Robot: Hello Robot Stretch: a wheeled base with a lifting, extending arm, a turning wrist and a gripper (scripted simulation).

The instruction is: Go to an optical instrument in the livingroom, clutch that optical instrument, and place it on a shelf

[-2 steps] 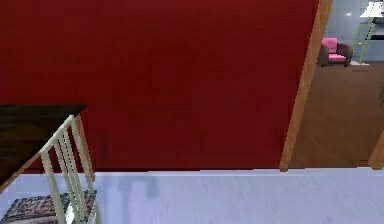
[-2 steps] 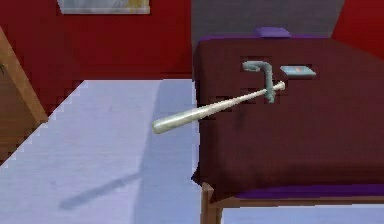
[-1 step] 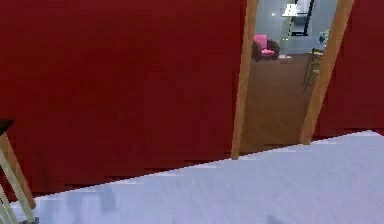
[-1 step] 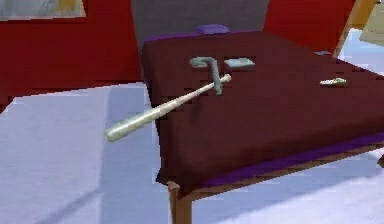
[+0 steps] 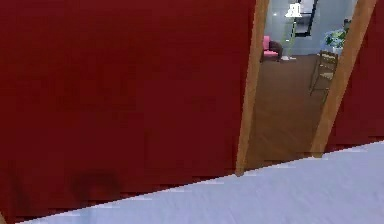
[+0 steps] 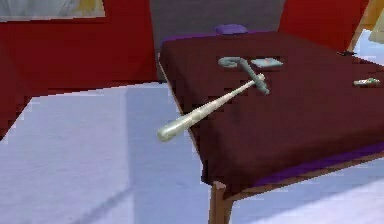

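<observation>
Where a red wall (image 5: 120,90) meets a wooden doorway (image 5: 252,90), a pink chair (image 5: 270,46) stands beyond. Maroon bed (image 6: 300,120): pale bat (image 6: 205,112) overhangs its edge. Jaws' state: cannot tell.

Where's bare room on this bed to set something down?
Bare: the near part of the bed cover, between the bat and the small object at the view's right edge. Crowded: the middle toward the head, where the bat's end, a curved grey thing and a flat grey item meet.
</observation>
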